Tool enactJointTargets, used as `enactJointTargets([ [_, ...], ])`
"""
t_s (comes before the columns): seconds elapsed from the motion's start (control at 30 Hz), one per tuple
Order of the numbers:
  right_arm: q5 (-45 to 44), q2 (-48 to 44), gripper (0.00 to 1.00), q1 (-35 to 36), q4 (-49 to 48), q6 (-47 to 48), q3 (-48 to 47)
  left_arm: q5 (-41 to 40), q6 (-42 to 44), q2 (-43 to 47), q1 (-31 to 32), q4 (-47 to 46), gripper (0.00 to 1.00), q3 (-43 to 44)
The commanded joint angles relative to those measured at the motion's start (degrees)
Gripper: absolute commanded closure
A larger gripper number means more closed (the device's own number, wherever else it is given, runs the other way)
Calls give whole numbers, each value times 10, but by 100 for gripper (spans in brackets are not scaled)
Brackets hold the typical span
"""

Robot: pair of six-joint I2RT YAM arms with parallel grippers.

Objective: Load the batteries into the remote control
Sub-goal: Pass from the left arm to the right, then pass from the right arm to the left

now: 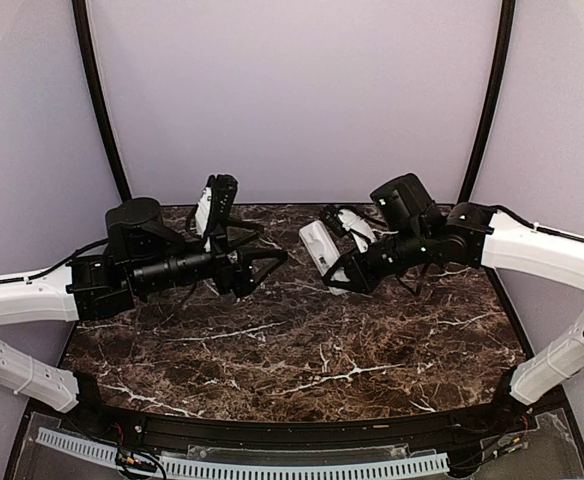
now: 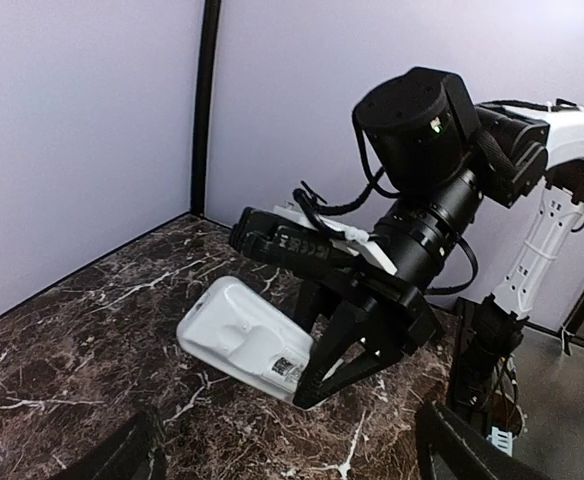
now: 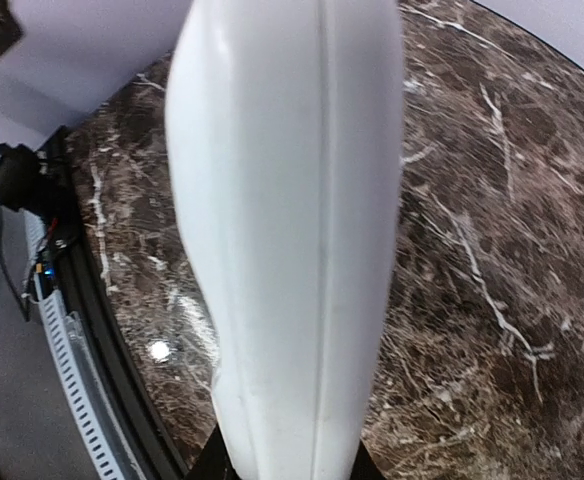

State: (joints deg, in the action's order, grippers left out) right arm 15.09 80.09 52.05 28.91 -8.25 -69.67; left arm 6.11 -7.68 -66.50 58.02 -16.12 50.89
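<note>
Right end effector [image 1: 344, 276] is clamped on one end of the white oblong plastic remote control [image 1: 319, 247], one finger on each side. In the top view the remote control sits at about 1 o'clock from the middle of the dark brown marble-pattern counter [image 1: 302, 350], with its free end pointing to roughly 11 o'clock. From the left wrist view it looks lifted off the counter and tilted, free end to 10 o'clock in that view. A small printed label [image 2: 285, 367] shows near the gripped end, and the face in view is smooth moulded plastic with a shallow dent. The right wrist view is mostly filled by the remote control's side, with a lengthwise seam running down it.

Left end effector [image 1: 268, 268] is spread wide and holds nothing. Its own fingers [image 2: 457, 445] show far apart at the bottom corners of the left wrist view. In the top view it sits at 9 o'clock of the remote control, near it but not touching.
</note>
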Motion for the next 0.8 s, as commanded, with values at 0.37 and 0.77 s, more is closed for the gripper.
enactJointTargets([
  [0.37, -234, 16, 100, 30, -110, -112, 6, -124, -241, -115, -1, -88, 36, 24],
  [0.77, -138, 23, 100, 43, -211, -98, 28, -112, -222, -155, -3, -187, 21, 29],
])
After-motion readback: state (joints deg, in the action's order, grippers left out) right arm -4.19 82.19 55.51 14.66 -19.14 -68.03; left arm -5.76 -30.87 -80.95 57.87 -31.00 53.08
